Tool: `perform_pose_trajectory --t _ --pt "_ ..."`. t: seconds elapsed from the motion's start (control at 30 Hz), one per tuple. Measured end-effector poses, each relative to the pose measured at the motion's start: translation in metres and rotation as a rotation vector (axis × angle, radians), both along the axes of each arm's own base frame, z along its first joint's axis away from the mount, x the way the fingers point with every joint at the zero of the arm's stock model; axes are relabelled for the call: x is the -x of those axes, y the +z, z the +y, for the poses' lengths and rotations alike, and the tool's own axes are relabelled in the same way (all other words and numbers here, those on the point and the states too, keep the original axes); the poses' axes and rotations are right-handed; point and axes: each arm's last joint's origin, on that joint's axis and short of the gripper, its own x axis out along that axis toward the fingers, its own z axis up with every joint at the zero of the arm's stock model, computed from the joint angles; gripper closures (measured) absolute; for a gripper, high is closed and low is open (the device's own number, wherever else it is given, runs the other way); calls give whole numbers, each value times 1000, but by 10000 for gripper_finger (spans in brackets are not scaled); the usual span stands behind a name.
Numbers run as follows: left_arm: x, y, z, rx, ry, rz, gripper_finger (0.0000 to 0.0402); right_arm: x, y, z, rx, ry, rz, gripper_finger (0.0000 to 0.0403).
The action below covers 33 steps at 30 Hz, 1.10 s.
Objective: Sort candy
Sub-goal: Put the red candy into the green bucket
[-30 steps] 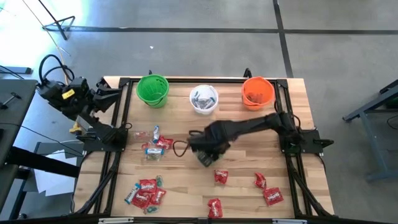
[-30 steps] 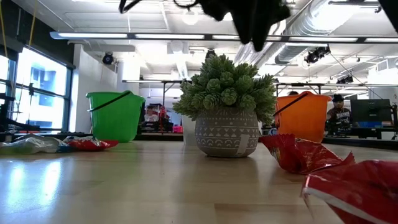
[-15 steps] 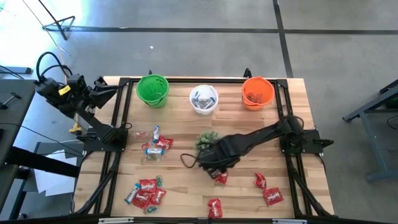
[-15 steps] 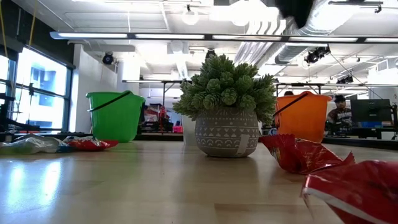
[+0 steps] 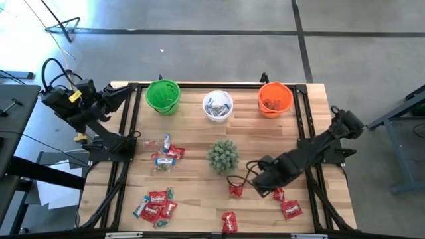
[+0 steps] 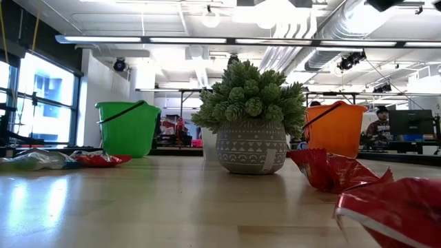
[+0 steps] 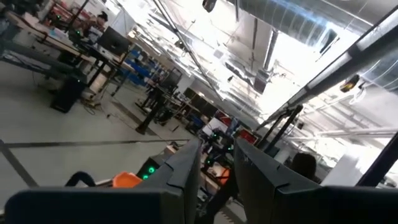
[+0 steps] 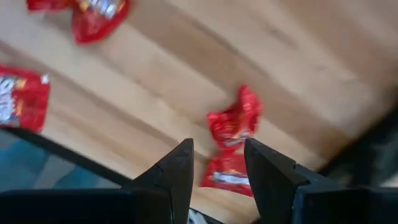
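I hold the right gripper [image 8: 217, 163] spread above 1 red candy [image 8: 233, 127] — I should lower straight, centre it, then pinch.

The worktop [image 5: 199, 179] is pale wood in long glued strips, smooth with a soft sheen that catches the ceiling lights. The red candy [image 8: 233, 127] wears crinkled, glossy foil-like wrappers; the blue-and-white ones [image 5: 161, 160] look equally slick. The green cup [image 6: 128, 128] and the orange cup [image 6: 339, 129] are smooth, bright plastic. The spiky plant [image 6: 249, 95] looks like matt plastic, in a matt, patterned grey pot [image 6: 251, 148].
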Motion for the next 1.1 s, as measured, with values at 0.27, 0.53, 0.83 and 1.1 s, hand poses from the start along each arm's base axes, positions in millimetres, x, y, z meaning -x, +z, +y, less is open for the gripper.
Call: perform_pose_trajectory --t 0.27,0.53,0.83,1.1 --pt "-13 2 -9 19 39 4 319 29 -34 9 -28 24 -159 265" --pt "-24 0 -17 55 82 27 319 54 -70 5 51 60 -123 265" --pt "-35 -1 -26 42 80 42 319 77 -108 23 -62 -64 -185 265" --pt "-38 -2 -28 31 74 49 319 93 -128 24 -43 -158 -199 265"
